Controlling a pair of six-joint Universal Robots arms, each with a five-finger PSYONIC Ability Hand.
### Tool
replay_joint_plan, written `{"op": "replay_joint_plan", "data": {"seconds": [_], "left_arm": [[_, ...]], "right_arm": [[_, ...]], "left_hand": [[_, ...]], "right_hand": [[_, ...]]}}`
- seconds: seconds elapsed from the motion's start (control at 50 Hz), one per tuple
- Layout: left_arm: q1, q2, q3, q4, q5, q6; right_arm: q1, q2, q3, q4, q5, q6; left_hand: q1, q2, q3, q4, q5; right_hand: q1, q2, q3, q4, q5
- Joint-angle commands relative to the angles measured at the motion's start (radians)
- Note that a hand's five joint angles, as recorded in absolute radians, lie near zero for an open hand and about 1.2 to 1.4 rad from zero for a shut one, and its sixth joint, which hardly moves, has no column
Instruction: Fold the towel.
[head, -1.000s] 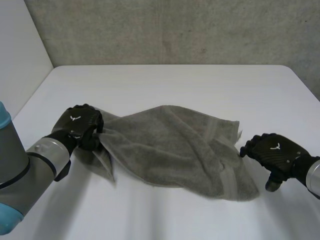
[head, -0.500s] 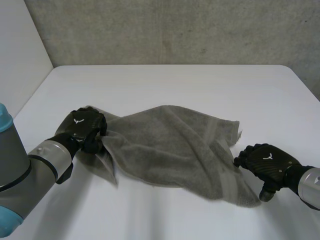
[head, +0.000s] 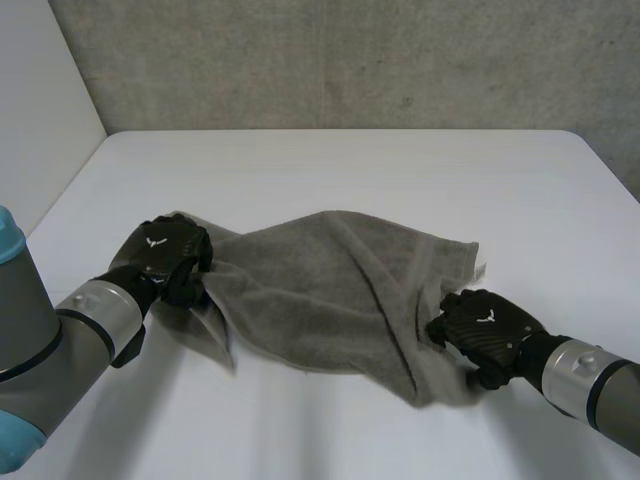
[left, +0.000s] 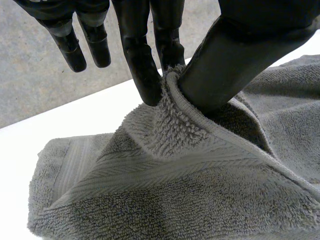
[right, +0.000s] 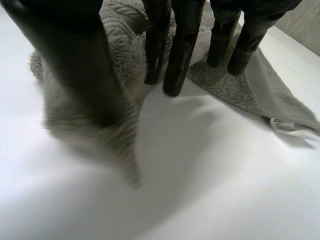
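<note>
Since a second ago the robot's right hand (head: 485, 330), black and fingered, has travelled in from the bare white surface (head: 350, 170) beside the rumpled grey terry towel (head: 330, 290) and now sits on the towel's near right corner, which has bunched and drawn in under it. The towel's other end has hardly shifted, and its middle lies in soft diagonal ridges.

At the towel's left end, the black left hand (head: 160, 255) is clamped on the cloth. Its wrist view shows the hemmed edge pinched between the thumb (left: 235, 55) and a finger, with the other fingers straight and free above the towel. That grip probably anchors this end, so the cloth can be pulled taut or lifted without sliding.

In the right wrist view, the right hand's thumb (right: 75, 55) presses into the towel's corner. Its fingers are nearly straight and held apart from the thumb, their tips on or just above the towel's hem (right: 225, 85), and bare surface shows in the gap. I judge this hand has not yet closed on the cloth and is placed to gather that corner. It needs a matching hold there before a fold can begin.
</note>
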Motion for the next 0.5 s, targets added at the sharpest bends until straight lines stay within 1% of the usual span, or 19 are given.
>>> {"op": "replay_joint_plan", "data": {"seconds": [0.02, 0.1, 0.12, 0.14, 0.16, 0.18, 0.2, 0.22, 0.24, 0.26, 0.28, 0.3, 0.32, 0.34, 0.38, 0.42, 0.46, 0.48, 0.5], "left_arm": [[0.006, 0.012, -0.001, -0.005, 0.002, 0.000], [0.018, 0.075, -0.005, -0.056, 0.040, 0.003], [0.018, 0.075, -0.005, -0.056, 0.040, 0.003], [0.035, 0.096, -0.010, -0.086, 0.066, 0.003], [0.055, 0.121, -0.013, -0.117, 0.096, 0.005], [0.055, 0.121, -0.013, -0.117, 0.097, 0.005], [0.076, 0.150, -0.014, -0.149, 0.133, 0.005], [0.094, 0.178, -0.015, -0.181, 0.171, 0.005], [0.095, 0.178, -0.015, -0.182, 0.172, 0.005], [0.114, 0.198, -0.010, -0.215, 0.211, 0.005], [0.115, 0.198, -0.010, -0.215, 0.212, 0.005], [0.136, 0.212, -0.004, -0.247, 0.248, 0.006], [0.159, 0.219, 0.001, -0.273, 0.279, 0.006], [0.159, 0.219, 0.001, -0.274, 0.279, 0.006], [0.211, 0.224, 0.019, -0.304, 0.322, 0.012], [0.233, 0.222, 0.036, -0.309, 0.334, 0.012], [0.246, 0.207, 0.056, -0.307, 0.347, 0.012], [0.254, 0.189, 0.079, -0.306, 0.350, 0.012], [0.254, 0.189, 0.079, -0.306, 0.350, 0.012]], "right_arm": [[0.007, -0.003, -0.055, 0.039, 0.005, 0.045], [0.003, -0.097, -0.097, 0.087, -0.003, 0.076], [-0.013, -0.162, -0.121, 0.106, -0.007, 0.094], [-0.040, -0.216, -0.141, 0.126, -0.018, 0.114], [-0.040, -0.216, -0.141, 0.126, -0.018, 0.114], [-0.075, -0.265, -0.158, 0.140, -0.035, 0.133], [-0.076, -0.265, -0.158, 0.140, -0.035, 0.133], [-0.101, -0.306, -0.173, 0.151, -0.056, 0.148], [-0.117, -0.336, -0.189, 0.165, -0.087, 0.157], [-0.117, -0.336, -0.189, 0.165, -0.087, 0.157], [-0.128, -0.363, -0.202, 0.183, -0.108, 0.162], [-0.131, -0.377, -0.215, 0.198, -0.119, 0.157], [-0.131, -0.377, -0.215, 0.199, -0.119, 0.157], [-0.129, -0.377, -0.224, 0.214, -0.118, 0.148], [-0.129, -0.365, -0.239, 0.231, -0.118, 0.136], [-0.128, -0.342, -0.253, 0.243, -0.115, 0.113], [-0.117, -0.243, -0.287, 0.263, -0.112, 0.043], [-0.117, -0.242, -0.287, 0.263, -0.112, 0.042], [-0.110, -0.192, -0.313, 0.269, -0.105, 0.004]], "left_hand": [[0.147, 0.064, -0.049, -0.055, 0.093], [0.147, 0.064, -0.049, -0.055, 0.093], [0.147, 0.064, -0.049, -0.055, 0.093], [0.147, 0.064, -0.049, -0.055, 0.093], [0.147, 0.064, -0.049, -0.055, 0.093], [0.147, 0.064, -0.049, -0.055, 0.093], [0.147, 0.064, -0.049, -0.055, 0.093], [0.147, 0.064, -0.049, -0.055, 0.093], [0.147, 0.064, -0.049, -0.055, 0.093], [0.147, 0.064, -0.049, -0.055, 0.093], [0.147, 0.064, -0.049, -0.055, 0.093], [0.147, 0.064, -0.049, -0.055, 0.093], [0.147, 0.064, -0.049, -0.055, 0.093], [0.147, 0.064, -0.049, -0.055, 0.093], [0.147, 0.064, -0.049, -0.055, 0.093], [0.147, 0.064, -0.049, -0.055, 0.093], [0.147, 0.064, -0.049, -0.055, 0.093], [0.147, 0.064, -0.049, -0.055, 0.093], [0.147, 0.064, -0.049, -0.055, 0.093]], "right_hand": [[0.469, 0.437, -0.052, -0.070, 0.445], [0.469, 0.437, -0.052, -0.070, 0.445], [0.469, 0.437, -0.052, -0.070, 0.445], [0.469, 0.437, -0.052, -0.070, 0.445], [0.469, 0.437, -0.052, -0.070, 0.445], [0.469, 0.437, -0.052, -0.070, 0.445], [0.469, 0.437, -0.052, -0.070, 0.445], [0.469, 0.437, -0.052, -0.070, 0.445], [0.469, 0.437, -0.052, -0.070, 0.445], [0.469, 0.437, -0.052, -0.070, 0.445], [0.469, 0.437, -0.052, -0.070, 0.445], [0.469, 0.437, -0.052, -0.070, 0.445], [0.469, 0.437, -0.052, -0.070, 0.445], [0.469, 0.437, -0.052, -0.070, 0.445], [0.469, 0.437, -0.052, -0.070, 0.445], [0.469, 0.437, -0.052, -0.070, 0.445], [0.469, 0.437, -0.052, -0.070, 0.445], [0.469, 0.437, -0.052, -0.070, 0.445], [0.469, 0.437, -0.052, -0.070, 0.445]]}}
